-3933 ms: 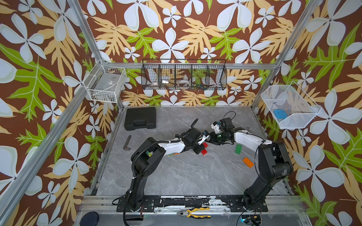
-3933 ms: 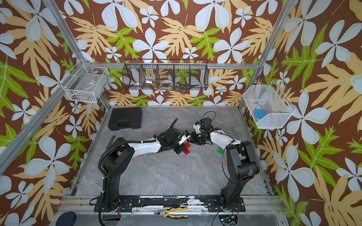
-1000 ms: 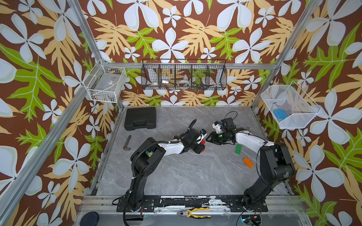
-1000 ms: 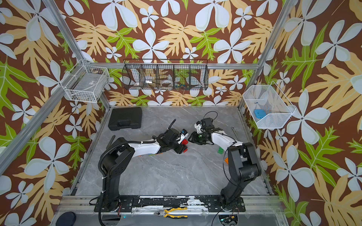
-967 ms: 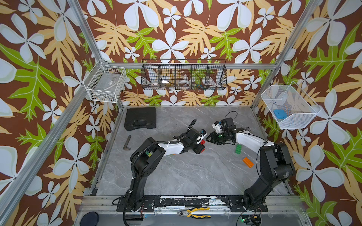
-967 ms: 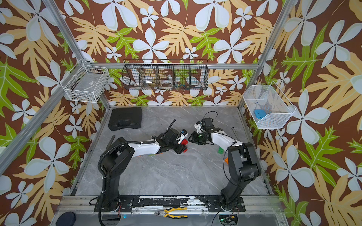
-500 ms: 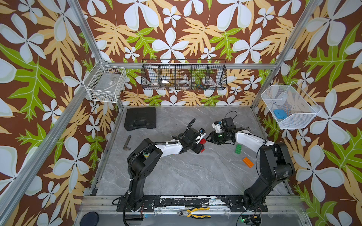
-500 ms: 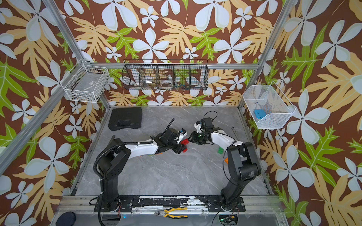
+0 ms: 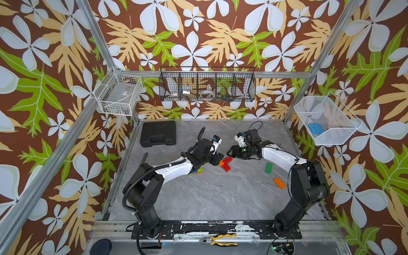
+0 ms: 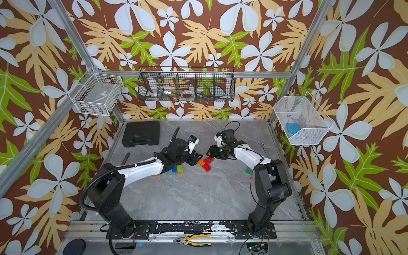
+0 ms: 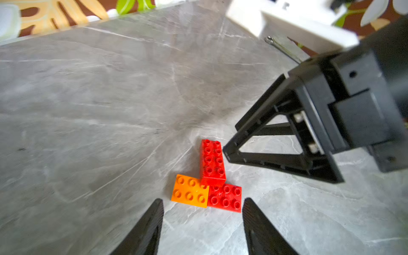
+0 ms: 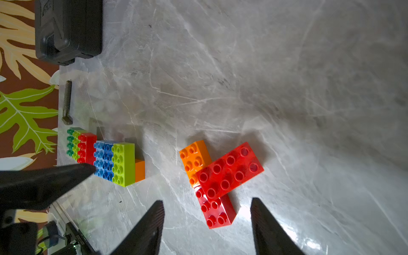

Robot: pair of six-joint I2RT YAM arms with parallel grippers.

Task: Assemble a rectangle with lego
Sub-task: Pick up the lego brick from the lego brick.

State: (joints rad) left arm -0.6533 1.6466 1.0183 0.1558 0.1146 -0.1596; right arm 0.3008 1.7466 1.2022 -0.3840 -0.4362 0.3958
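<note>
Top views, both: loose orange brick (image 9: pixel 279 183) near right, with dark green brick (image 9: pixel 268 168) just beyond it. Multicolour brick row (image 10: pixel 175 170) lies left of centre. Mid-table, red-and-orange cluster (image 9: pixel 225 163) sits between left gripper (image 9: pixel 218 159) and right gripper (image 9: pixel 230 152). Both have their fingers spread and hold nothing. Black case (image 9: pixel 158 133) far left.

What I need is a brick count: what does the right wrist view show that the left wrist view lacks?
Only the right wrist view: a row of green, lime, red, blue and orange studded plastic bricks and a black plastic case. Only the left wrist view: a slim silver metal tool. Both: an orange studded brick beside a red studded brick, a second red brick atop them, on the grey marbled table.
</note>
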